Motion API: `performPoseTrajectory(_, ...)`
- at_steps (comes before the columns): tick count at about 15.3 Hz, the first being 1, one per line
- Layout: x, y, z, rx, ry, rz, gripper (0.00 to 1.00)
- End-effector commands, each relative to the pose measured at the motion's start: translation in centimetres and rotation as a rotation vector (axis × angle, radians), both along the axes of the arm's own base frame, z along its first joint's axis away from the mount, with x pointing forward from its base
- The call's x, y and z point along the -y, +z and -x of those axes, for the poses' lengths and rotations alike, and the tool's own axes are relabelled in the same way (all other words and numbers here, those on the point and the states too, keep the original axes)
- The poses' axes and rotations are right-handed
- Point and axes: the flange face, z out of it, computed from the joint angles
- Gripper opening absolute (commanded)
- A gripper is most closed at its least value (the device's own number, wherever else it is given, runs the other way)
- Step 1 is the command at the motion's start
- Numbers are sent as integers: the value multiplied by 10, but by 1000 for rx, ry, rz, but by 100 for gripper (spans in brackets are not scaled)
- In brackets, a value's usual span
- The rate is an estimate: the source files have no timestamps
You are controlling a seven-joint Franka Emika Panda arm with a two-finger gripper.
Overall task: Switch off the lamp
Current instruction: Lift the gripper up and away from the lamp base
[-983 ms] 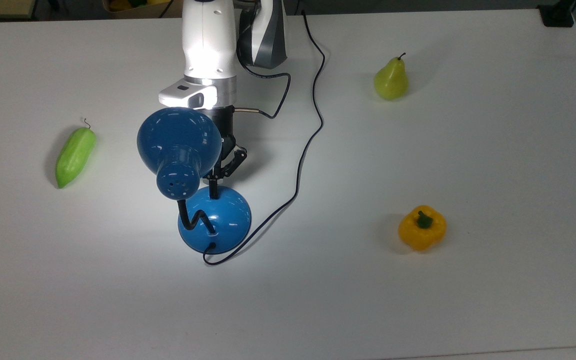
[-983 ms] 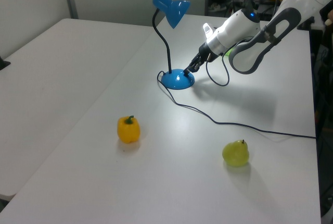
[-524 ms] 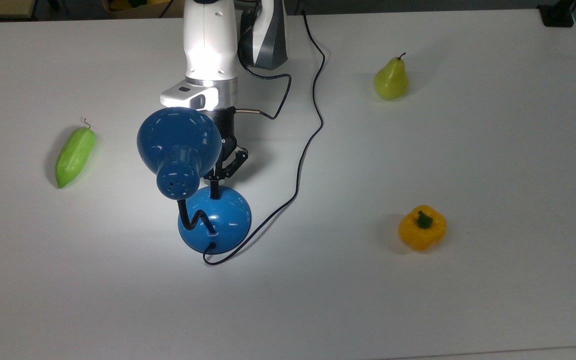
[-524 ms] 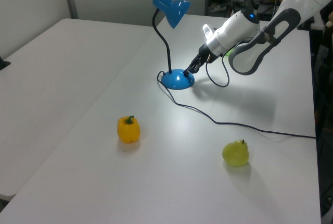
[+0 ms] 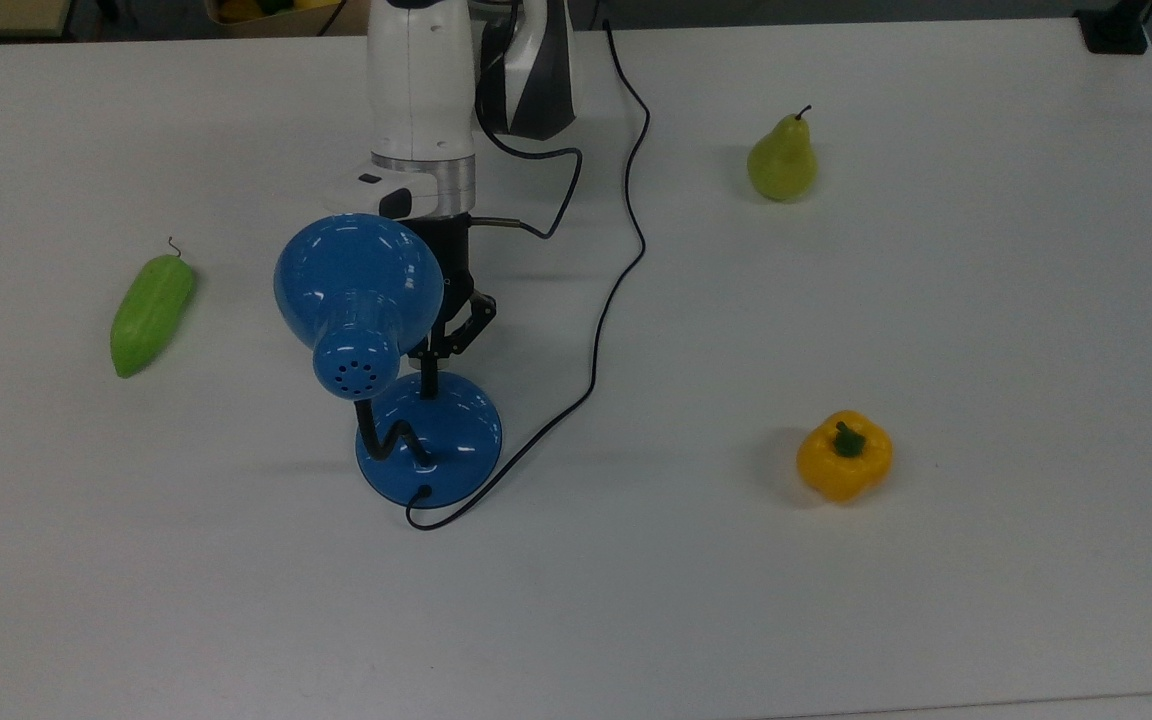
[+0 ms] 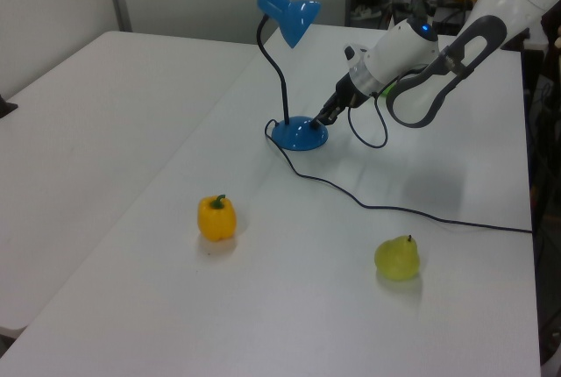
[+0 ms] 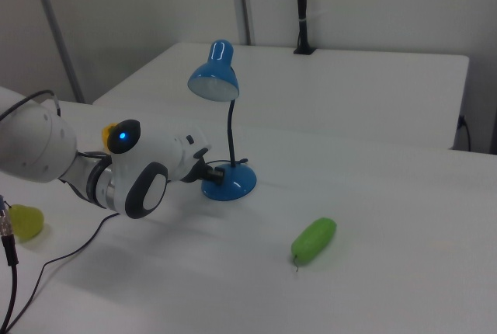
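The blue desk lamp (image 5: 391, 370) is standing on the white table (image 5: 986, 330), its shade unlit in the right view. The gripper (image 5: 428, 372) is pressing down on the domed base (image 6: 299, 134), fingers drawn together. The black cord (image 5: 608, 290) is trailing away across the table. A green cucumber (image 5: 151, 313), a yellow bell pepper (image 5: 844, 455) and a pear (image 5: 782, 158) are lying well apart from the lamp.

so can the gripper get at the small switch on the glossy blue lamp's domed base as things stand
Probably yes: the gripper is already at the top of the blue lamp's domed base, its tip on the dome beside the black gooseneck. Nothing stands between them, and the flared shade sits well above.
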Motion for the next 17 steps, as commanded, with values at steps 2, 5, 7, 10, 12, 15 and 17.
performPoseTrajectory(2,3,8,21,-20,-13,-7,0)
performPoseTrajectory(5,4,39,27,-141,-11,-14,0)
performPoseTrajectory(7,0,57,26,-268,0,-17,1)
performPoseTrajectory(10,-2,86,29,-447,12,-19,54)
performPoseTrajectory(12,-3,107,42,-514,15,-20,100)
performPoseTrajectory(15,-2,159,68,-610,-29,-47,100)
performPoseTrajectory(17,-2,198,71,-714,-82,-69,100)
